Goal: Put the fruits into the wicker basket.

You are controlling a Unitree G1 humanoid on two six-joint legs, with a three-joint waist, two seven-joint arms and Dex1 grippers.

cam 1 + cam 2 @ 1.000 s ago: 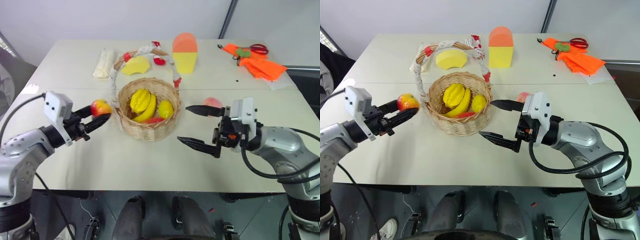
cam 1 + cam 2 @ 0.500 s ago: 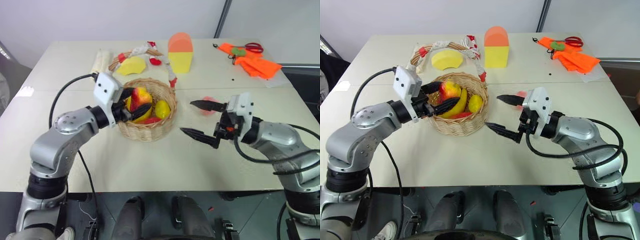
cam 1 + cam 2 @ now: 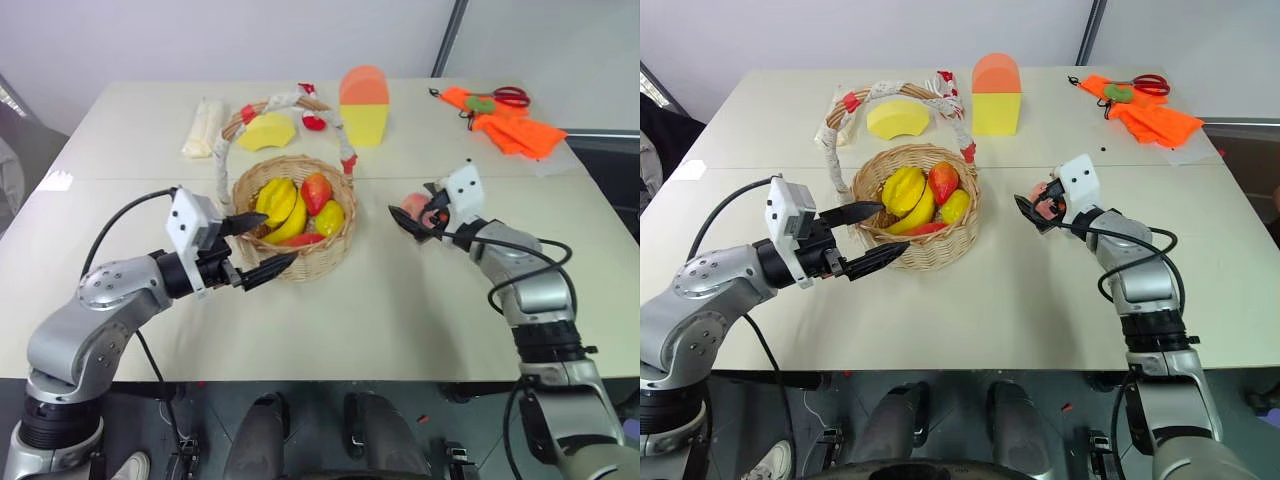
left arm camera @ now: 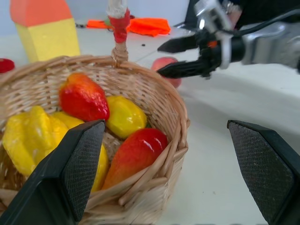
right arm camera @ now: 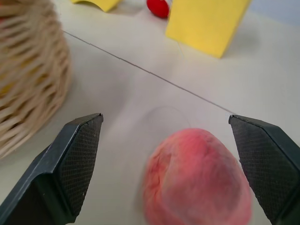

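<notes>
The wicker basket (image 3: 322,252) stands mid-table, its cloth-wrapped handle (image 3: 226,150) arching over the far side. A red fruit with yellow patches (image 3: 317,188) lies inside it, beside yellow toy fruits; the left wrist view shows it too (image 4: 83,97). My left gripper (image 3: 280,237) hangs open and empty at the basket's near left rim. A pink-orange peach (image 3: 411,206) rests on the table to the right of the basket. My right gripper (image 3: 413,203) is open, one finger on each side of the peach (image 5: 197,178), not closed on it.
A yellow wedge (image 3: 268,130), a small red piece (image 3: 318,122) and a tall orange-topped yellow block (image 3: 365,105) stand behind the basket. A white wrapped item (image 3: 202,127) lies far left. Orange cloth with scissors (image 3: 510,120) lies at the far right.
My left gripper carried the red fruit over the basket, opened, left it inside and drew back. My right gripper reached forward, and its open fingers now flank the peach.
</notes>
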